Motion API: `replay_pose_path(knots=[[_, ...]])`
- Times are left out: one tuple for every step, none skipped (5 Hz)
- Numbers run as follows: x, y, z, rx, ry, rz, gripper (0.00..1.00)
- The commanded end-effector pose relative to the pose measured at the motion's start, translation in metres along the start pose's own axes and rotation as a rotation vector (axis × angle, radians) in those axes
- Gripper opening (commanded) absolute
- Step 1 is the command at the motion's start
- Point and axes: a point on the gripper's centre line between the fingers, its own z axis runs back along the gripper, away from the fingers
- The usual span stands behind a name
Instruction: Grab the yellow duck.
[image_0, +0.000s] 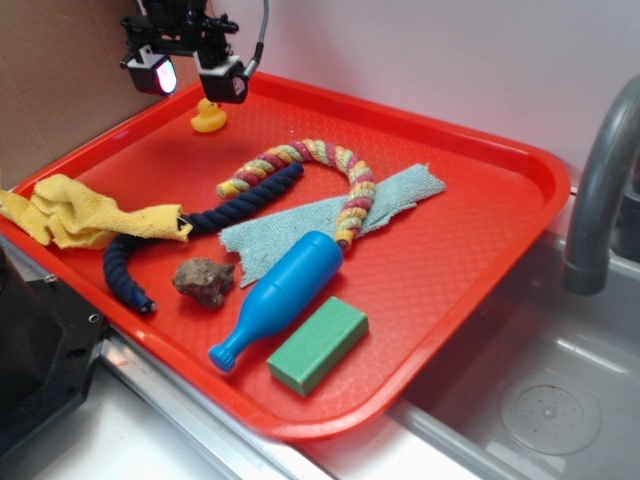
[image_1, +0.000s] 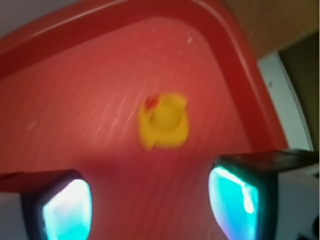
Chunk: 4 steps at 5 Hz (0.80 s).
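The yellow duck (image_0: 208, 117) is a tiny rubber duck with a red beak. It stands on the red tray (image_0: 480, 250) near its far left corner. My gripper (image_0: 190, 75) hangs above and a little left of the duck, open and empty, with its two pads apart. In the wrist view the duck (image_1: 165, 121) lies on the tray floor beyond the gap between my fingers (image_1: 150, 205), blurred, with nothing between the pads.
On the tray lie a yellow cloth (image_0: 70, 215), a dark blue rope (image_0: 180, 240), a multicoloured rope (image_0: 320, 170), a light blue cloth (image_0: 330, 215), a brown rock (image_0: 204, 281), a blue bottle (image_0: 280, 295) and a green block (image_0: 318, 343). A sink and a grey faucet (image_0: 595, 190) are at the right.
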Motion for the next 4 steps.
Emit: replay_pose_path(knots=[[0.017, 0.017, -0.022, 0.014, -0.018, -0.027, 1.0], [0.028, -0.003, -0.032, 0.028, -0.006, -0.131, 1.0], [0.029, -0.019, -0.032, 0.009, -0.025, -0.173, 0.0], [0.014, -0.019, -0.003, -0.002, -0.021, -0.165, 0.0]])
